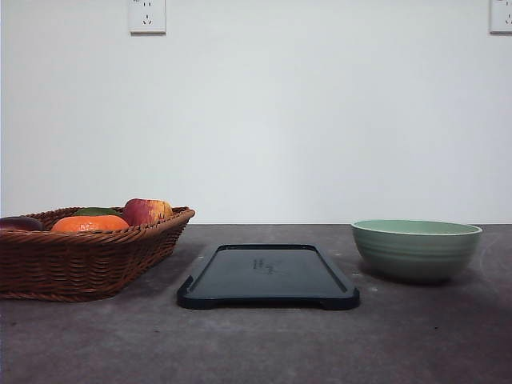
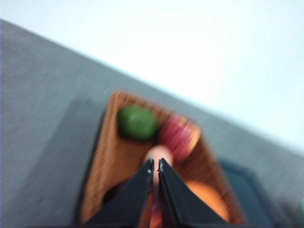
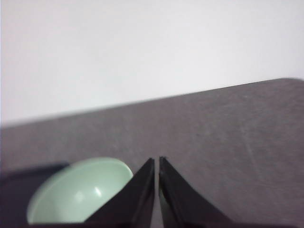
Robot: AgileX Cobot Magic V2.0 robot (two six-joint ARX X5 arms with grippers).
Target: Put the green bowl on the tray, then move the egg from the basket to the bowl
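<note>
The green bowl point(image 1: 416, 248) stands on the table to the right of the tray point(image 1: 268, 276), not on it; the dark tray has nothing on it. At the left sits the basket point(image 1: 80, 256). In the blurred left wrist view the pinkish egg point(image 2: 160, 154) lies in the basket point(image 2: 118, 156), just beyond the tips of my left gripper point(image 2: 155, 165), which is shut and holds nothing. My right gripper point(image 3: 156, 161) is shut and holds nothing too, high over the table with the green bowl point(image 3: 80, 190) below and to one side of it.
The basket also holds a red-yellow apple point(image 1: 146, 211), an orange fruit point(image 1: 90, 224), a green fruit point(image 2: 137, 122) and a dark item point(image 1: 20, 223) at its left end. A white wall with two sockets point(image 1: 147, 16) rises behind the grey table point(image 1: 256, 344).
</note>
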